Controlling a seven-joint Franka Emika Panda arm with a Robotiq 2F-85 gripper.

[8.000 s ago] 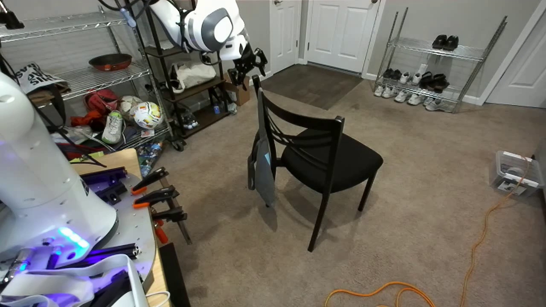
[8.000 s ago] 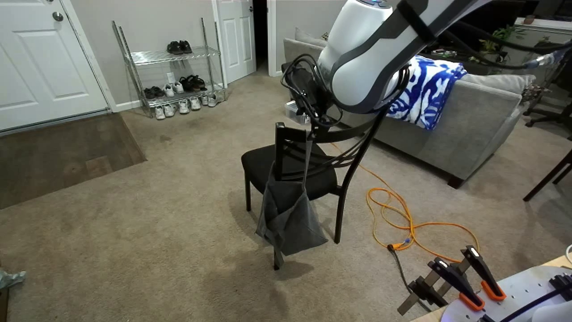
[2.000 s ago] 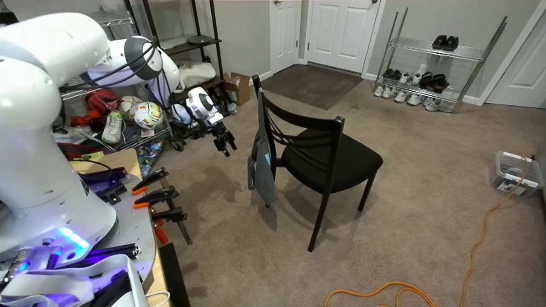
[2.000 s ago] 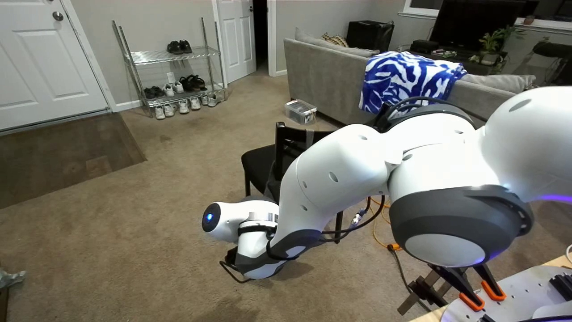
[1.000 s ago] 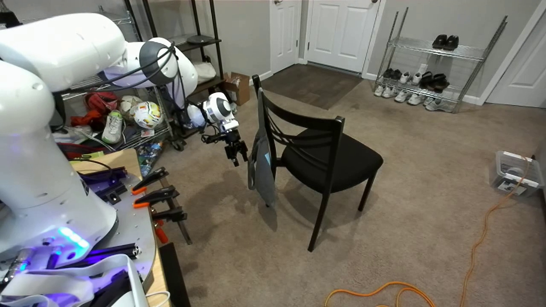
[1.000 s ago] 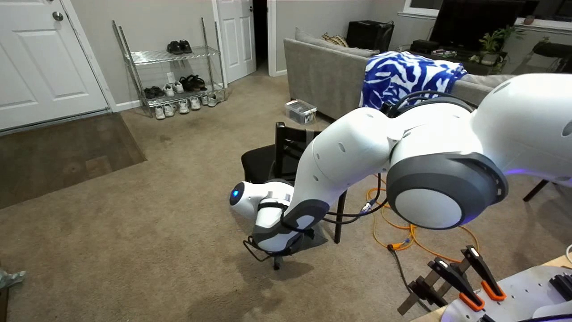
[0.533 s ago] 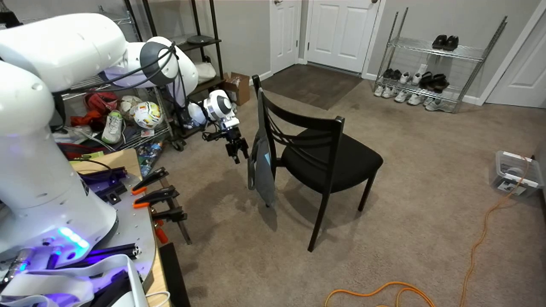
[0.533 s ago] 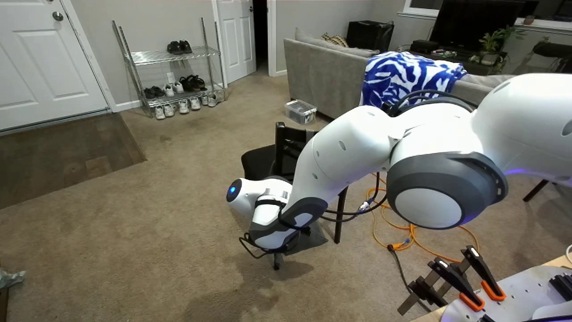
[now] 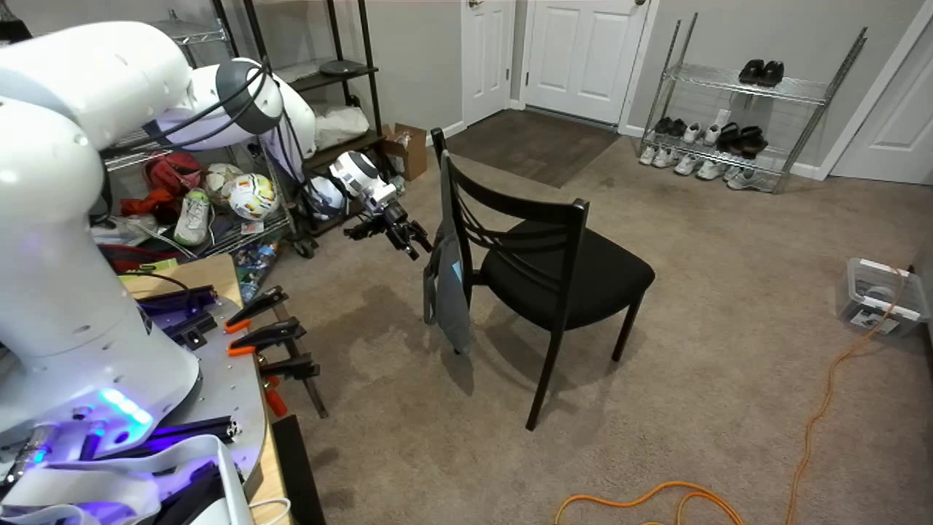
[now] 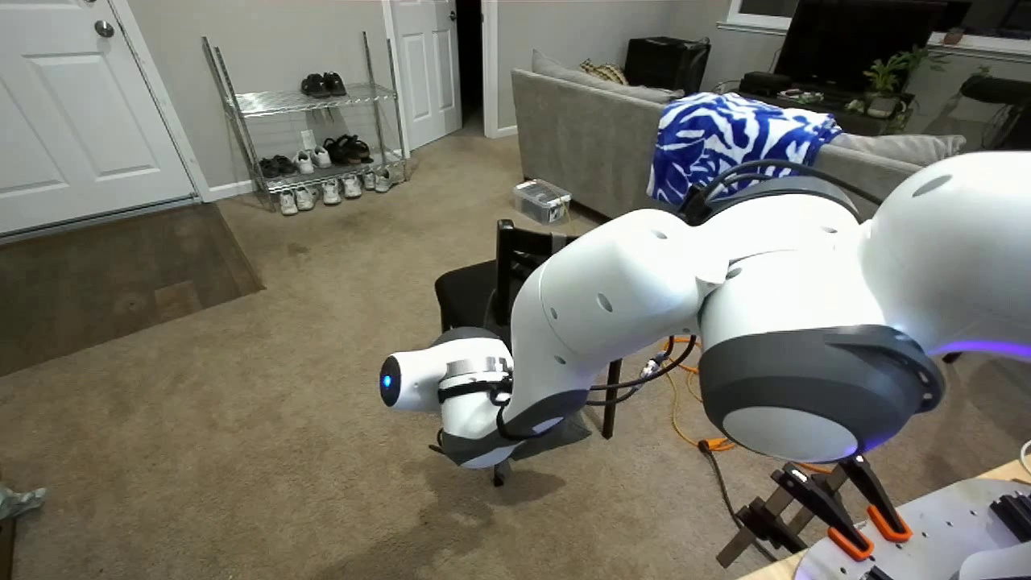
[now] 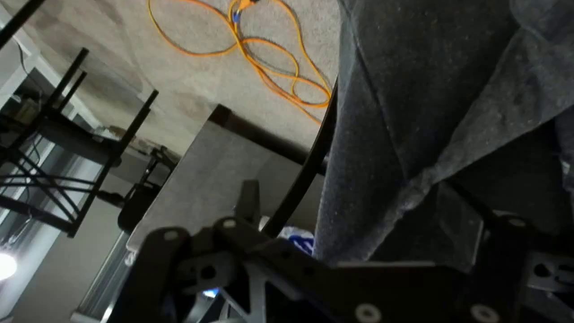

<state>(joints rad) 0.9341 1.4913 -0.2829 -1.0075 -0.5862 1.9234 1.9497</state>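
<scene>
A dark grey cloth bag (image 9: 448, 288) is being suspended by its strap (image 10: 557, 242) from the back of a black chair (image 9: 572, 273) and is being creased by diagonal folds (image 11: 417, 186).

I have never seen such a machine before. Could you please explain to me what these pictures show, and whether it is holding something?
The white arm is a robot; the black pincer at its end is for grasping. Two views look in from the room; the close, slanted one looks out from the arm itself, just behind the pincer. On the carpet stands a chair, with a grey bag hanging from its back, and an orange cord lies there too. The pincer is open, right by the bag, and holds nothing; whether they touch, I cannot tell.
</scene>
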